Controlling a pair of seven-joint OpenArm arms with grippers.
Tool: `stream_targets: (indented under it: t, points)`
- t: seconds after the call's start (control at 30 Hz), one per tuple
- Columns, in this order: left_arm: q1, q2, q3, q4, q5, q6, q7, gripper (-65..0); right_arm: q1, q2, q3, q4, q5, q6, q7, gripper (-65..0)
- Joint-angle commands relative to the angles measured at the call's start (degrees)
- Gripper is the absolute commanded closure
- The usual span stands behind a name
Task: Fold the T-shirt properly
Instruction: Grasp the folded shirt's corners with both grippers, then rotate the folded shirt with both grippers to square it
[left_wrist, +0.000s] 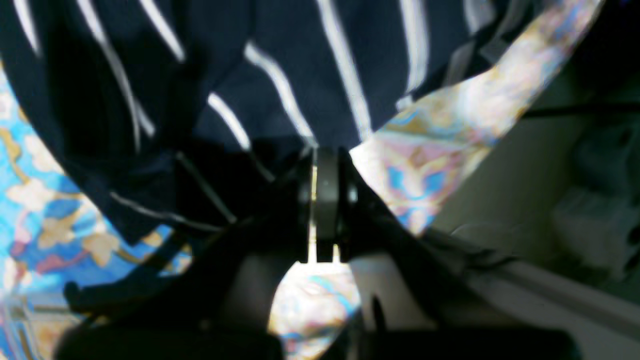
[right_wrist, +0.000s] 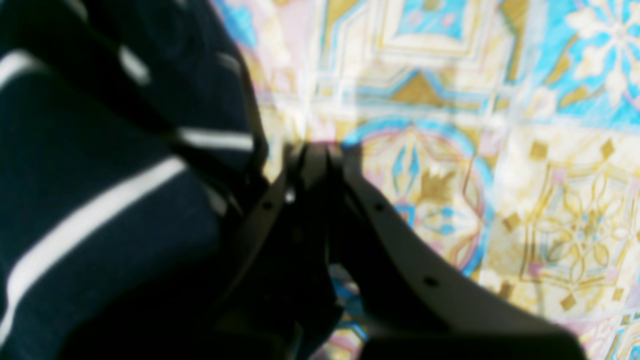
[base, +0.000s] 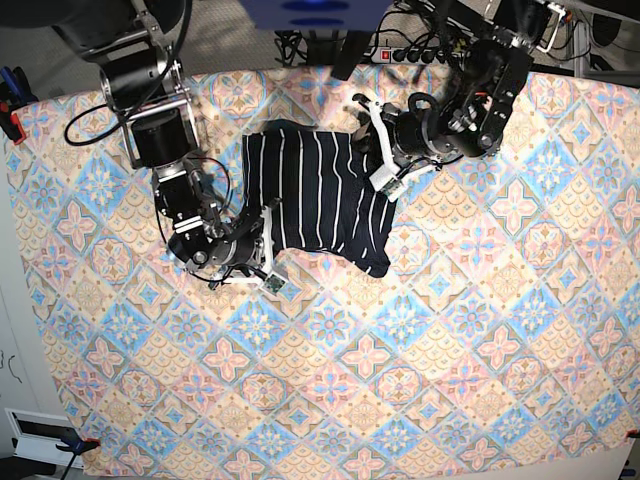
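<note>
A tablecloth (base: 420, 380) of pastel floral tiles in blue, pink, peach and gold covers nearly the whole table, lying flat and brightly, evenly lit. Along the far edge, dark floor shows, with a power strip (base: 415, 55) and a tangle of black cables (base: 300, 45) beside it. At the left a strip of pale floor runs past the cloth, where small clamps (base: 12, 110) grip its corners.

base view looks straight down from overhead; both wrist views sit close, sharing the t-shirt (base: 312, 190).
</note>
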Motion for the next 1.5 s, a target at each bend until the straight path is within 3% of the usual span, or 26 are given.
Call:
stream_targets:
  t: [0.0, 0.07, 0.33, 0.63, 0.83, 1.03, 1.23, 1.47]
  points:
    - [-1.5, 0.5, 0.0, -0.7, 0.5, 0.0, -0.9, 0.0, 1.2, 0.1, 0.1, 0.7, 0.5, 0.1, 0.6, -0.5]
    - [-3.0, 1.2, 0.2, -3.4, 2.3, 0.0, -0.9, 0.0, 1.0, 0.3, 0.0, 1.4, 0.4, 0.1, 0.2, -0.4]
    - [-9.0, 1.7, 0.2, -10.4, 8.1, 0.0, -1.0, 0.0, -6.8, 6.3, 0.0, 12.9, 0.4, 0.1, -2.8, -0.3]
    - [-17.6, 6.4, 0.2, -16.0, 13.6, 0.0, -1.5, 0.0, -17.2, 10.9, 0.0, 27.3, 0.4, 0.1, -2.8, -0.3]
    - [-19.2, 10.3, -0.1, -19.7, 19.5, 0.0, -9.4, 0.0, -22.6, 12.8, 0.0, 34.3, 0.5, 0.1, -2.8, -0.3]
    - [-20.8, 14.5, -0.2, -21.7, 23.7, 0.3, -13.3, 0.0, -26.6, 14.5, 0.0, 40.2, 0.5, 0.1, -2.8, -0.3]
    - [-21.3, 17.3, -0.2, -22.0, 25.9, 7.8, -17.6, 0.0, -30.8, 15.5, 0.6, 47.2, 0.5, 0.1, -2.8, -0.3]
    - [-21.1, 18.5, -0.2, -22.0, 26.0, 12.0, -21.0, 0.0, -34.6, 16.7, 0.6, 53.2, 0.6, 0.1, -2.8, -0.3]
